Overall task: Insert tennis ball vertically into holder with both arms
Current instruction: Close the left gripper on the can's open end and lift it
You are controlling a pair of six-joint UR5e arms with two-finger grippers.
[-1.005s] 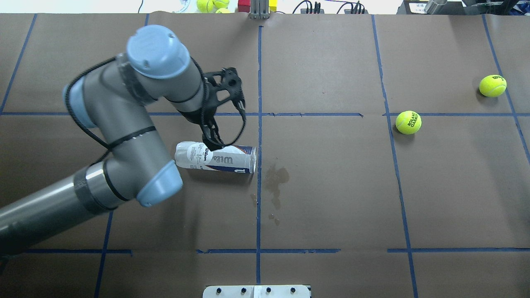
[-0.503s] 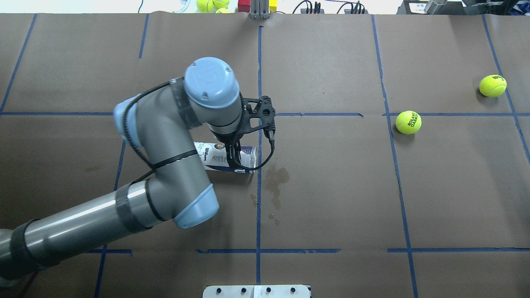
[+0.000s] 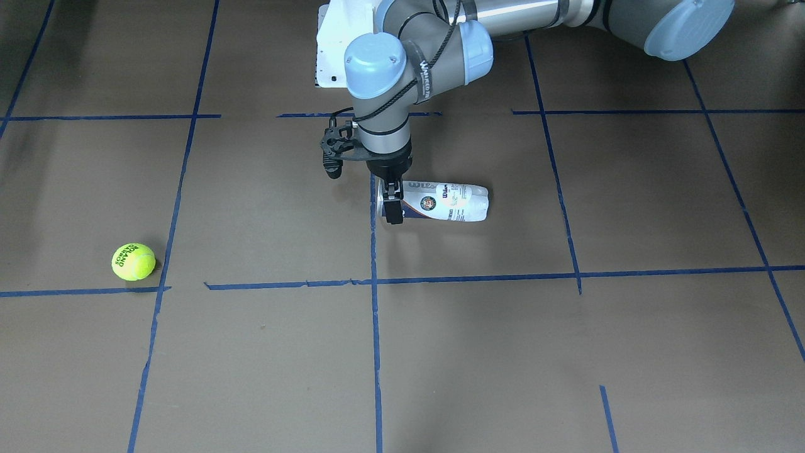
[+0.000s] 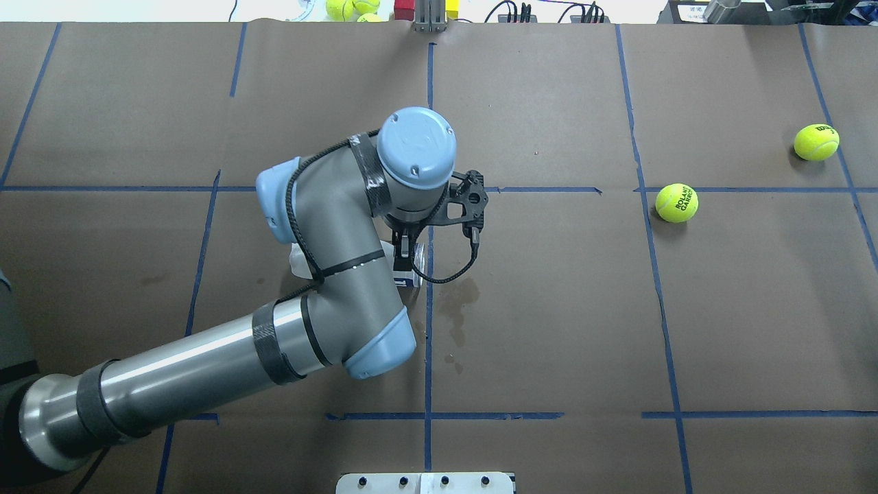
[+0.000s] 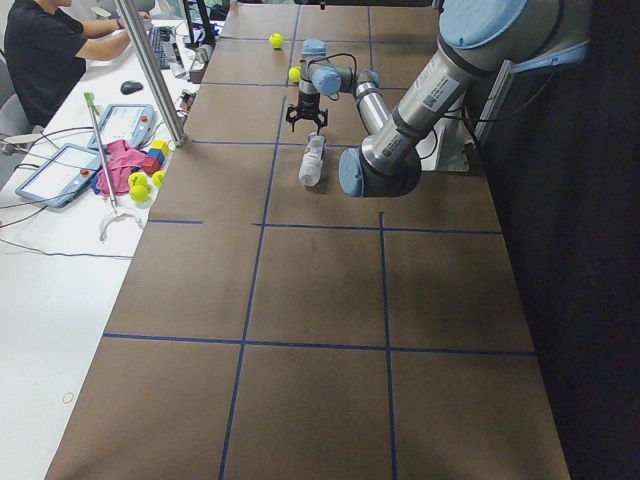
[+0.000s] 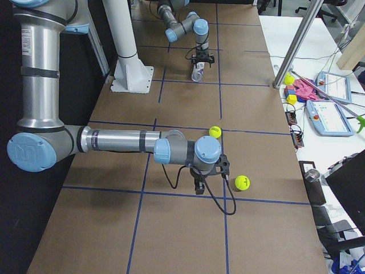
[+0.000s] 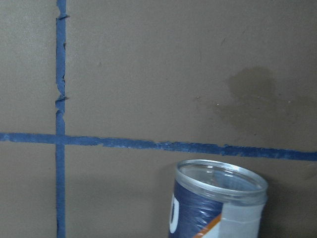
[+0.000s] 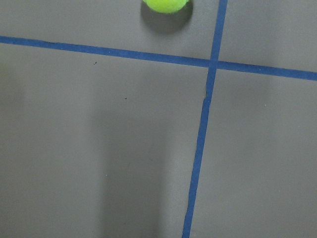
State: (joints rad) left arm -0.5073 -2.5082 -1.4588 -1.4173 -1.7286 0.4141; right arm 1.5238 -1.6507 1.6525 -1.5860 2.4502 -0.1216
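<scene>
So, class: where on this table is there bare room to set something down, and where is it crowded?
Free: the wide table stretch between the lying holder and the tennis ball. Crowded: the holder's open end, where the left hand sits.

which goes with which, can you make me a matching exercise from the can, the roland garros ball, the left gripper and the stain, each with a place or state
Things:
1 holder
2 tennis ball
3 left gripper
4 dark stain

Place or state:
a on the robot's right side, next to blue tape lines
b lying on its side
c flat mark on the brown paper
d down at the holder's open end

Pairs: 1-b, 2-a, 3-d, 4-c
</scene>
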